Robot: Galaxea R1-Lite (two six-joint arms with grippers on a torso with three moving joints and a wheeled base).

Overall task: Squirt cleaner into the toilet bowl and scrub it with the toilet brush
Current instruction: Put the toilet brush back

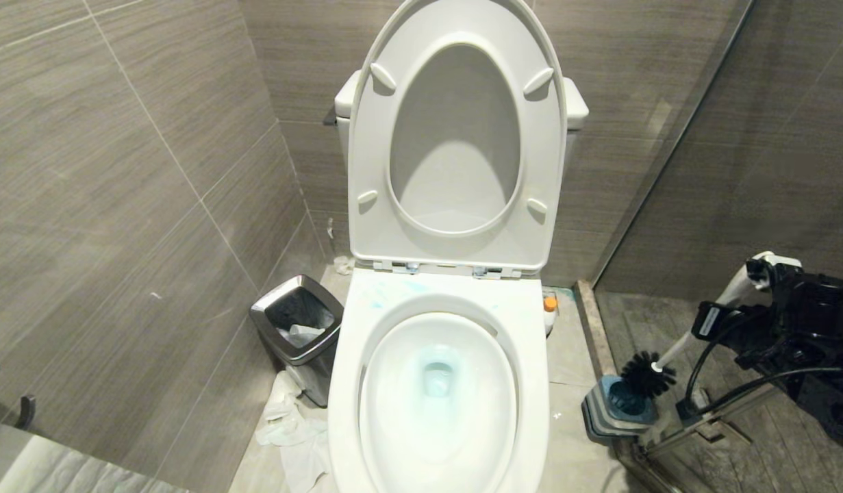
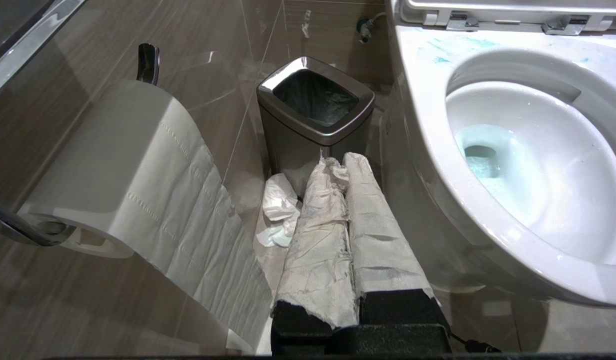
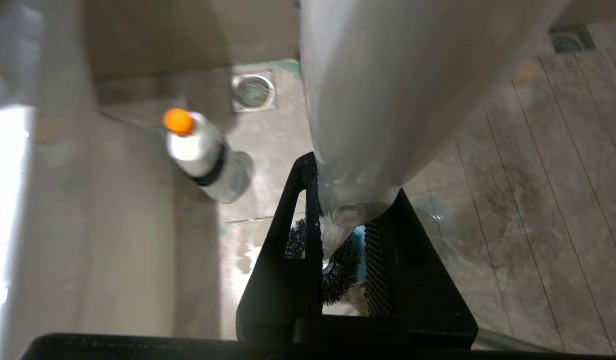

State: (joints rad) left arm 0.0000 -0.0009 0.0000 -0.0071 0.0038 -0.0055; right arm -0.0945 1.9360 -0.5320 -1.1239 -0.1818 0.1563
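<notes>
I see the right gripper (image 3: 344, 240) low at the toilet's right side, arm bent, jaws clamped on the toilet brush (image 1: 695, 329) handle; bristle head hangs just over its holder (image 1: 616, 411). Left gripper (image 2: 345, 170) parked by the bin (image 2: 315, 107), jaws closed, empty. Cleaner (image 1: 550, 306) stands on floor beside toilet bowl (image 1: 438, 390), w/ blue water.

The toilet bowl (image 1: 438, 411) is glossy white, its water turquoise, with faint blue smears on the rim behind. The cleaner (image 3: 202, 157) has an orange cap, whitish body and a black band. The toilet brush (image 1: 674, 349) shows a white handle and black bristles over a blue-and-grey holder (image 1: 616, 411). The waste bin (image 1: 299, 329) is brushed steel, black inside. The walls (image 1: 120, 171) are streaked grey-brown tile.
</notes>
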